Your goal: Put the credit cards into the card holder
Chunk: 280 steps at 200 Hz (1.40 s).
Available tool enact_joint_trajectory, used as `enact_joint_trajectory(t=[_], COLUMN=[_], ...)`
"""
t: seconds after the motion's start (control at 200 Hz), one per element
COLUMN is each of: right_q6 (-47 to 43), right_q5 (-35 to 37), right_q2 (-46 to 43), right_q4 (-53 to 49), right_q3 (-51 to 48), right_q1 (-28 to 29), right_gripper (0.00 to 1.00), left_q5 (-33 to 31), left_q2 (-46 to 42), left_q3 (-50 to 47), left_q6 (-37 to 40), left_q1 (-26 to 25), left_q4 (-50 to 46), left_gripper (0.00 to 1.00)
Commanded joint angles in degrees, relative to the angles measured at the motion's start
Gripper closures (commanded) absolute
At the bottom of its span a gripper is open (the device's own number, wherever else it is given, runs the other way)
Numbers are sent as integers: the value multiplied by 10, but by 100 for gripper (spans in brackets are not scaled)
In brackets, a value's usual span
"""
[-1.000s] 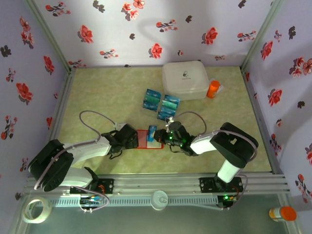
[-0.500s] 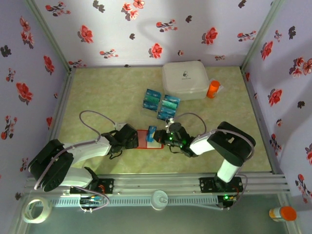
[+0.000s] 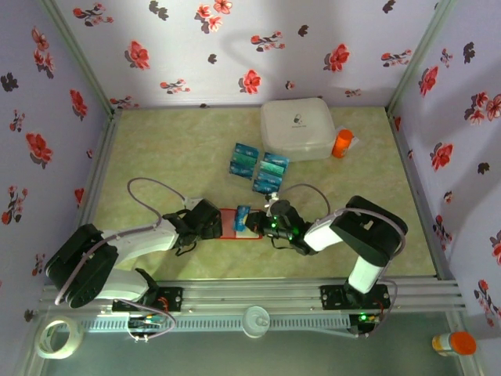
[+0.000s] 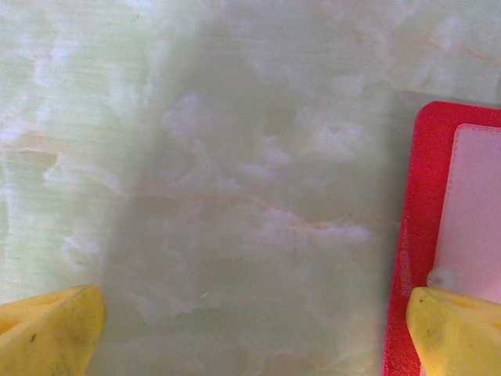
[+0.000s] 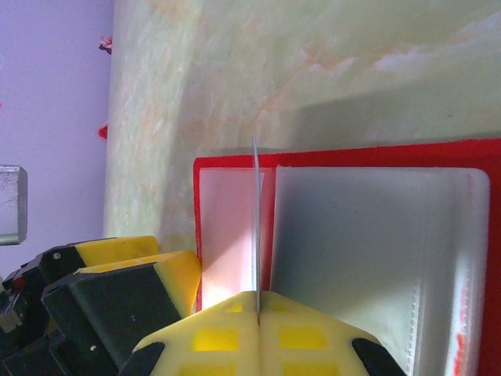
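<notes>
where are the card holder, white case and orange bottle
card holder (image 3: 228, 225), top view, red left part
white case (image 3: 297, 127), top view, lid centre
orange bottle (image 3: 342, 144), top view, its body

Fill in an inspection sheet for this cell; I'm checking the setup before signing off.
Surface: pale green marbled table, no spills seen.
Job's things: red card holder lies open; one credit card is held edge-on over it; several loose cards lie farther back.
Clutter: white case with orange bottle beside it; tape roll and second bottle off the table.
Grippers: left gripper open, one fingertip over the holder's edge; right gripper shut on the card.
Cables: grey left cable and right cable loop above the wrists.
Surroundings: floral walls on three sides.
</notes>
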Motion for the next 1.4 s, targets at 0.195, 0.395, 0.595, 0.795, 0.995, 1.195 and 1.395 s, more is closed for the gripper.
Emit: enact_joint_trajectory(t=[0.195, 0.395, 0.595, 0.795, 0.995, 1.195, 1.395], right_q6=[21, 26, 26, 18, 15, 15, 7], right_q5=[2, 1, -10, -29, -44, -45, -62], right_q2=[18, 19, 17, 14, 19, 19, 23], right_q4=[16, -4, -24, -53, -74, -96, -129], right_q3=[-22, -21, -15, -4, 5, 11, 28], right_q1=[7, 9, 9, 9, 9, 8, 4], right_gripper=[100, 100, 100, 100, 100, 100, 100], left_q5=[-17, -17, -17, -17, -16, -17, -17], left_q2=[6, 6, 5, 5, 5, 4, 4], left_q3=[0, 0, -1, 0, -1, -1, -3], left_q6=[-3, -2, -1, -1, -1, 0, -1], left_q1=[-3, -3, -3, -3, -3, -3, -4], left_q4=[-25, -24, -24, -25, -23, -24, -23], left_gripper=[0, 0, 0, 0, 0, 0, 0])
